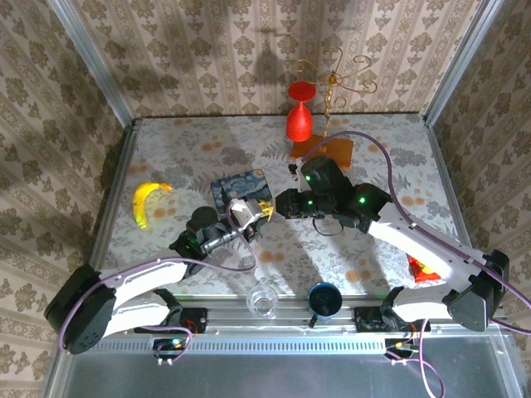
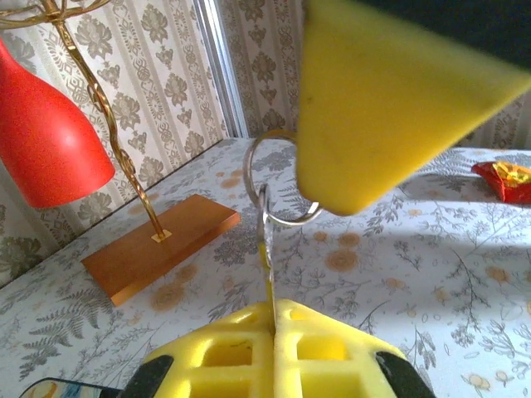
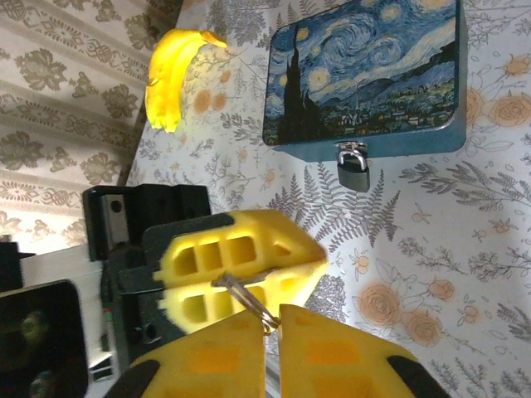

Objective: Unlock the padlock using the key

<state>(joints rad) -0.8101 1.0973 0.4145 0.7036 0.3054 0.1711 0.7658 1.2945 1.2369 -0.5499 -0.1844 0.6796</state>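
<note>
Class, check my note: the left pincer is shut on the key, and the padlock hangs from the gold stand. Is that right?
One thing is wrong. The padlock hangs from the edge of the blue painted tin instead, as the right wrist view shows. The left pincer is indeed shut on the key.

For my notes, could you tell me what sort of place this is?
Probably a staged robot test booth: damask wallpaper panels in silvery metal framing, a floral-covered table, a curved yellow banana prop.

A small silver-shackled padlock (image 3: 353,168) hangs from the blue swirl-painted tin (image 3: 365,75); nearer, the left gripper (image 3: 311,265) clamps a ringed metal key (image 3: 249,298).
</note>
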